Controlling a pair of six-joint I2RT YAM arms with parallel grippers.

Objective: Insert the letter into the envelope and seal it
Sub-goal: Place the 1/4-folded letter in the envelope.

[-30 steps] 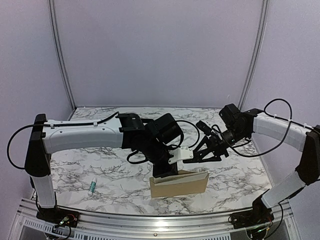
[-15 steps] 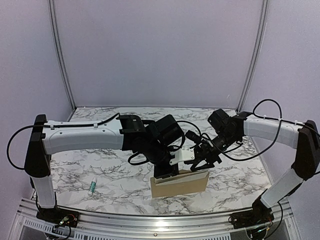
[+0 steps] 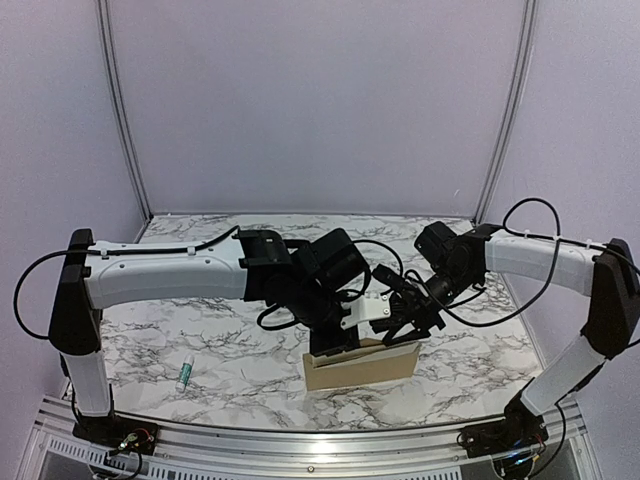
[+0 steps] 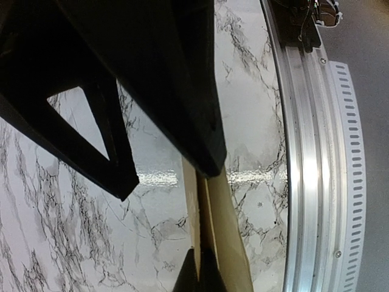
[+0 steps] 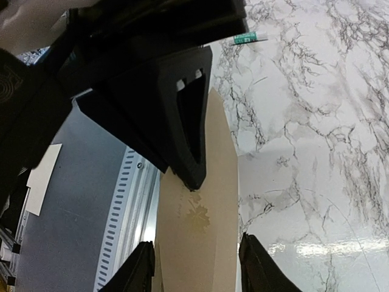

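Left claw point(image 4: 203, 173): clamped together on the top edge of the envelope point(image 3: 365, 370), fingers pointing down.
Envelope: directly under the left claw, upright, its long lower edge down at the table point(image 3: 200, 330). Seen edge-on from the left wrist, it shows two tan layers lying close together.
Blotch point(image 5: 194, 213): a darker patch on the tan face, just below the left claw's fingertip.
Right claw point(image 3: 405, 322): fingers apart, just to the right of the left claw over the same top edge, one tip on each side of the envelope. Whether the tips touch the paper cannot be told.
Glue stick point(image 3: 185, 373): a small white and green tube lying flat on the table, well off to the left of the left claw.
Rail point(image 4: 304, 152): a metal strip along the near table edge, beyond the envelope on the arm-base side.
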